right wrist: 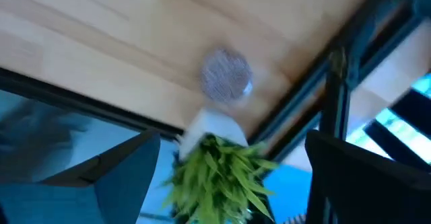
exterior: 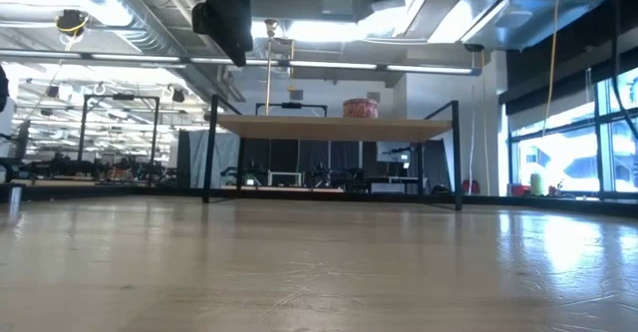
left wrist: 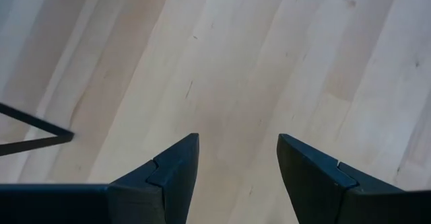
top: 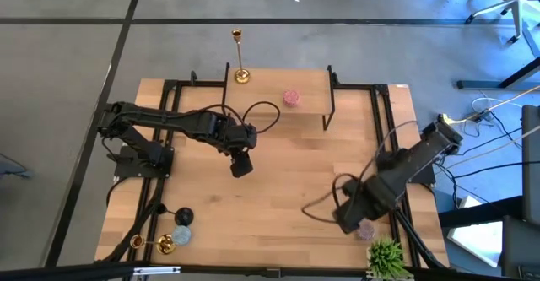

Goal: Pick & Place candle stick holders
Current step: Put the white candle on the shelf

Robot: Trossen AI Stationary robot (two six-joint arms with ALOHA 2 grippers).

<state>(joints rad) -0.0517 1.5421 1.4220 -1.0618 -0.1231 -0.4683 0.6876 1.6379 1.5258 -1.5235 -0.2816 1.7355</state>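
Note:
One gold candle stick holder (top: 240, 57) stands upright on its round base (top: 242, 76) on the raised wooden shelf (top: 278, 87) at the table's far edge; its thin stem (exterior: 269, 68) also shows in the low view. A second candle stick holder (top: 152, 244) lies on its side at the near left corner. My left gripper (top: 240, 164) (left wrist: 239, 150) hangs open over bare wood at mid-table, pointing steeply down, with nothing between its fingers. My right gripper (top: 350, 218) (right wrist: 232, 140) is open above the near right corner, far from both holders.
A pink round thing (top: 291, 98) sits on the shelf. A black disc (top: 183, 216) and a grey-blue round thing (top: 181, 235) lie beside the fallen holder. A greyish round thing (right wrist: 227, 75) and a green plant (top: 386, 256) are under the right gripper. Black frame bars (top: 329, 95) carry the shelf.

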